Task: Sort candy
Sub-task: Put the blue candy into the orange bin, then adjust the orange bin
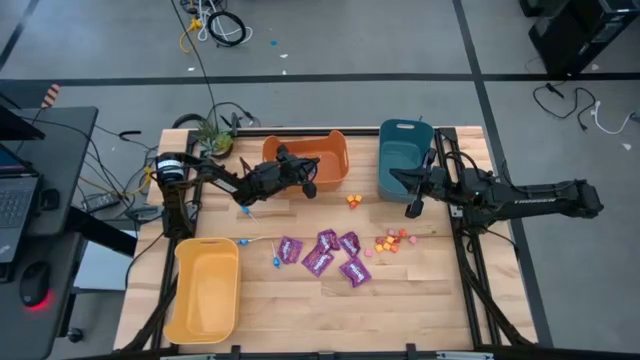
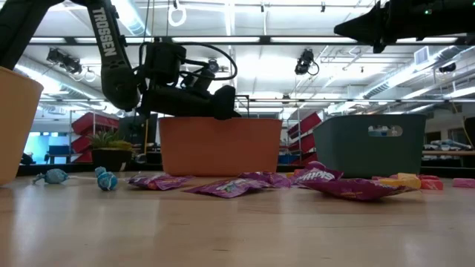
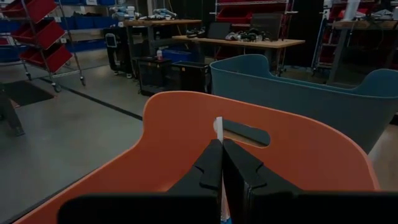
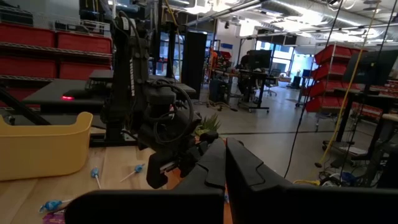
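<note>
Candy is only starting to be sorted, as far as these views show. The left gripper [image 3: 219, 163] is clenched on a thin white stick [image 3: 218, 129], which I take for a lollipop, and hangs over the orange bin [image 1: 325, 165] at the back of the table; whether that bin already holds anything cannot be seen. The right gripper [image 1: 413, 207] is clenched on nothing and waits high over the teal bin [image 1: 400, 150].

Most of the work seems left. Purple packets [image 1: 327, 253] lie in a loose cluster mid-table, some touching. Blue lollipops [image 1: 275, 261] rest beside them, toward the yellow bin [image 1: 205, 290], with another stick near the orange bin. Small orange and pink pieces [image 1: 392, 241] sit scattered in front of the teal bin, with a couple more [image 1: 353, 200] between the two back bins. The yellow bin looks bare inside.
</note>
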